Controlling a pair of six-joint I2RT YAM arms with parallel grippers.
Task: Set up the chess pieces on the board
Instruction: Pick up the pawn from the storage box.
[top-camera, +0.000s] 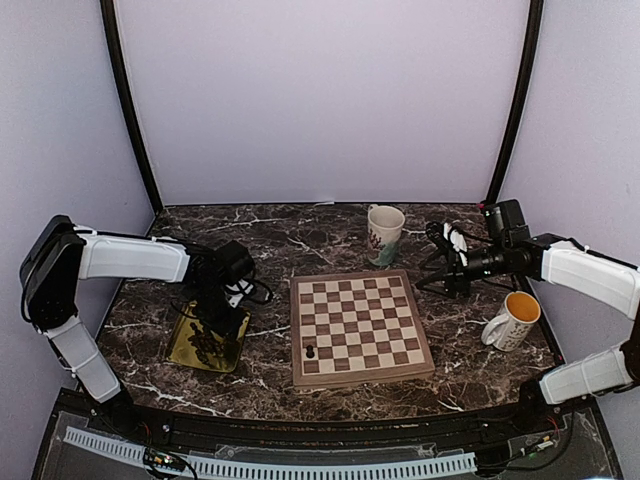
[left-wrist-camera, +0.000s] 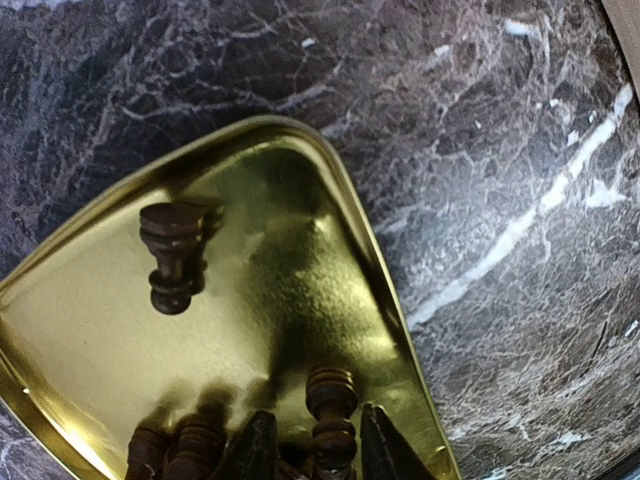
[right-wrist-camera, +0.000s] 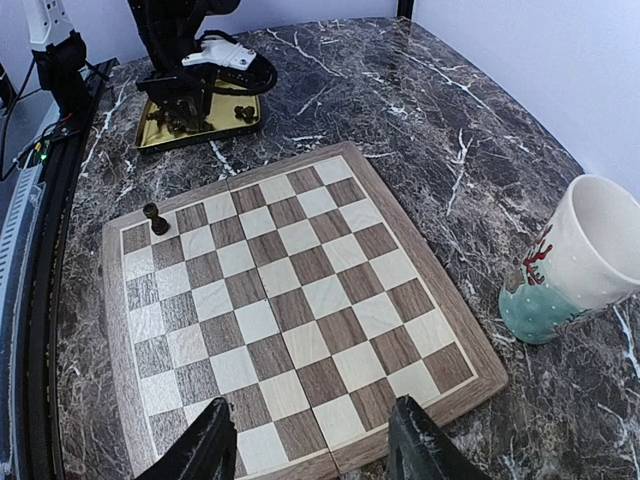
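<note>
The board (top-camera: 360, 325) lies mid-table, with one dark chess piece (top-camera: 310, 351) upright near its front-left corner; the right wrist view shows the same piece (right-wrist-camera: 155, 217). The other chess pieces (top-camera: 207, 345) lie heaped in a gold tray (top-camera: 185, 345). My left gripper (top-camera: 215, 325) is down in that tray (left-wrist-camera: 370, 240), its jaws (left-wrist-camera: 318, 450) closing on a turned dark piece (left-wrist-camera: 332, 400). Another piece (left-wrist-camera: 172, 255) lies apart on the tray floor. My right gripper (right-wrist-camera: 310, 440) hangs open above the far right edge of the board (right-wrist-camera: 300, 290), holding nothing.
A white mug with a teal base (top-camera: 385, 232) stands behind the board and shows at the right of the right wrist view (right-wrist-camera: 585, 260). A white mug with an orange inside (top-camera: 513, 320) stands right of the board. Purple walls close in the marble table.
</note>
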